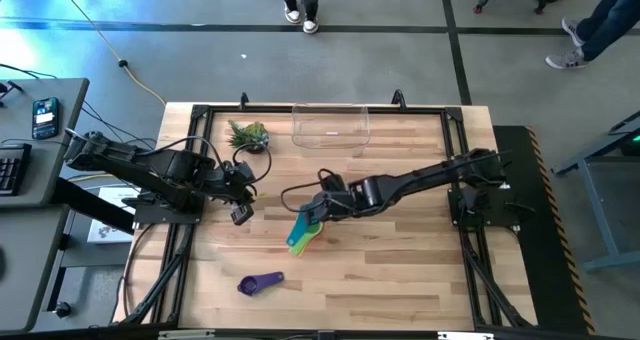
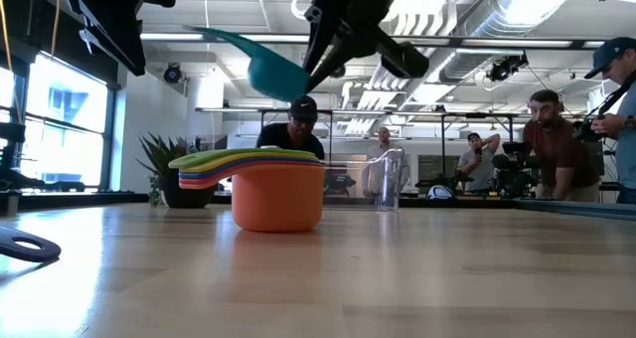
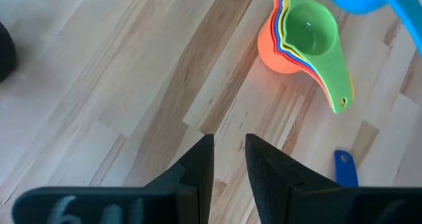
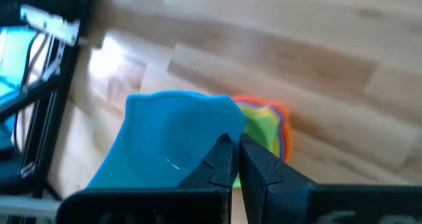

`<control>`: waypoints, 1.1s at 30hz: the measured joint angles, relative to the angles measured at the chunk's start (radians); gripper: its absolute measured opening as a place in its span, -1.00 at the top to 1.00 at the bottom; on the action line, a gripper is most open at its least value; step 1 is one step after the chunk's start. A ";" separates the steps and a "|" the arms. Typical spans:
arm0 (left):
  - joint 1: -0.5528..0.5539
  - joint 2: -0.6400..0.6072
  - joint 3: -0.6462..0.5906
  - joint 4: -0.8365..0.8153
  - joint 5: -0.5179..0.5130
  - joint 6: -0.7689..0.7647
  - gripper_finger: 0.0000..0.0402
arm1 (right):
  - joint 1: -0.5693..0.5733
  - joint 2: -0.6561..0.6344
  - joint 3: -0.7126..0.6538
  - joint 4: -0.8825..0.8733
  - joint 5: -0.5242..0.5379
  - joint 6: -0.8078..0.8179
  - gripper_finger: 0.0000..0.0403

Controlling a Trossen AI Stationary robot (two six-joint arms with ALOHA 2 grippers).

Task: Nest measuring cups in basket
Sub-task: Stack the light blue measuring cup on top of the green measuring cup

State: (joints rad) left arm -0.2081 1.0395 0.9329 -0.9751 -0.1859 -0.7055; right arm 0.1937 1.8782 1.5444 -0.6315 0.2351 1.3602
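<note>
The right gripper (image 4: 235, 159) pinches the teal-blue cup (image 4: 173, 140) by its thin rim above the nested stack (image 2: 260, 184); light, stiff, probably slippery plastic. The left gripper (image 3: 229, 159) waits with its jaws nearly together, holding nothing.

Four views, one stack in common.
The high view looked straight down on the pale wooden plank surface (image 1: 400, 280); the low view faced level across it toward the room; both wrist views hung close above, all sharing the nested stack of coloured plastic cups (image 1: 303, 240).
</note>
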 joint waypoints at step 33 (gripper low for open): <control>0.000 0.000 0.000 0.001 0.000 -0.025 0.62 | 0.007 0.132 0.000 0.026 -0.052 -0.060 1.00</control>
State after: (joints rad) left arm -0.2081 1.0393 0.9329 -0.9745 -0.1864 -0.7307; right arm 0.2008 2.0106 1.5444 -0.6057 0.1829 1.3006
